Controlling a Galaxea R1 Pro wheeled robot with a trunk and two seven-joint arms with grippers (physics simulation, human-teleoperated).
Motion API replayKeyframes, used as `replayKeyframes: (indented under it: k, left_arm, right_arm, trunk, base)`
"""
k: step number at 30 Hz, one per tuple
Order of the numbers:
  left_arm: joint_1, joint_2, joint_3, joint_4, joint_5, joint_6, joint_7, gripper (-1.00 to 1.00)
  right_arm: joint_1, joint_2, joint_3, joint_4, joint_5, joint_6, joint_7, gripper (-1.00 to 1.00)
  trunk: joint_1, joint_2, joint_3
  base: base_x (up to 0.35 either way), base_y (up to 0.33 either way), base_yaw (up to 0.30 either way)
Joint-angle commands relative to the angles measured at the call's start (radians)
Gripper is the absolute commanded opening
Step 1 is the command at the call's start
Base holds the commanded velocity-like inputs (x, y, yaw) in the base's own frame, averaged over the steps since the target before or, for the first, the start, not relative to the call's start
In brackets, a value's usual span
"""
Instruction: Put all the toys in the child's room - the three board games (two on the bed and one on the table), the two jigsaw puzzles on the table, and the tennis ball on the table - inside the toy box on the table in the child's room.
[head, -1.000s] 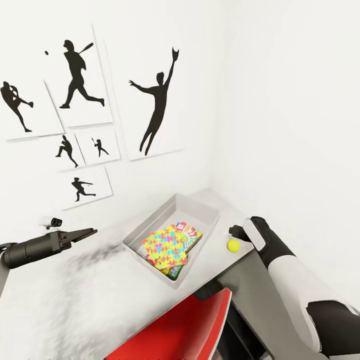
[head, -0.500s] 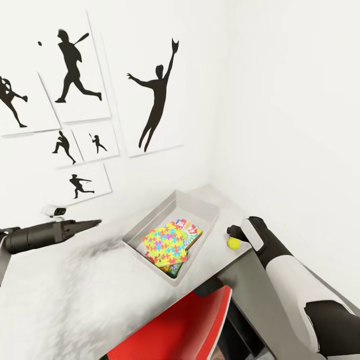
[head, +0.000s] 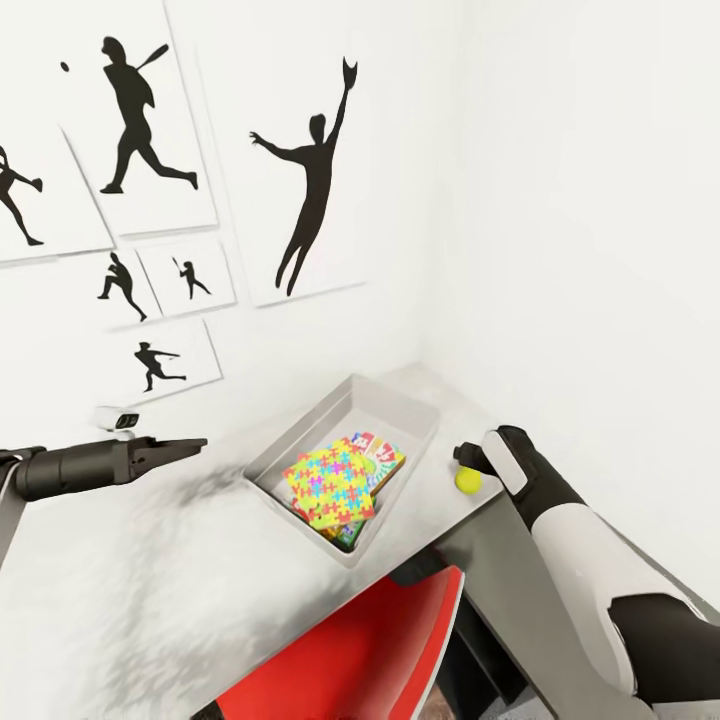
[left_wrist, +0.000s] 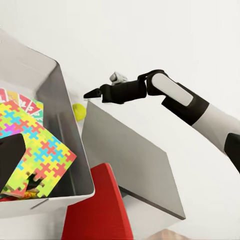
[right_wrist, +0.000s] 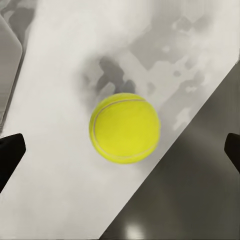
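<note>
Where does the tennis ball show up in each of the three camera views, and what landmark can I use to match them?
Head view: the tennis ball lies on the table near its right edge, just below the right tool.
Left wrist view: the ball sits just beyond the toy box wall.
Right wrist view: the ball is central, between the open fingertips.
Shared landmark: the table's edge beside the ball.

We see a grey table (head: 430, 385) set into the room's corner. On it sits the open toy box (head: 400, 405), and the tennis ball (head: 467, 481) lies directly on the tabletop just beside the box, near the table's edge.
</note>
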Motion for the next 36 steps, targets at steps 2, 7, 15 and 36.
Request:
replayKeyframes:
  k: [2, 7, 15, 36]
  left_arm:
    - [-0.001, 0.005, -0.001, -0.003, 0.002, 0.011, -0.002, 1.00]
    - [-0.001, 0.008, -0.029, -0.006, 0.003, 0.011, -0.002, 1.00]
    - [-0.005, 0.009, -0.066, -0.013, 0.006, 0.011, -0.003, 1.00]
    - [-0.007, 0.064, -0.064, -0.019, 0.032, 0.011, -0.051, 1.00]
  right_arm:
    - [-0.011, -0.001, 0.007, -0.001, -0.008, 0.002, -0.009, 1.00]
    - [-0.031, 0.000, 0.006, 0.000, 0.023, 0.003, -0.009, 1.00]
    - [-0.037, 0.012, 0.006, 0.000, 0.046, 0.003, -0.009, 1.00]
    - [-0.038, 0.014, 0.007, 0.003, 0.048, 0.001, -0.009, 1.00]
  trunk:
    - [0.001, -0.002, -0.005]
    - [0.001, -0.002, -0.014]
    - [0.001, -0.002, -0.027]
    - [0.001, -0.002, -0.061]
  base:
    - [0.000, 0.000, 0.000]
    - [0.000, 0.000, 0.000]
    - [0.000, 0.000, 0.000]
    - [0.000, 0.000, 0.000]
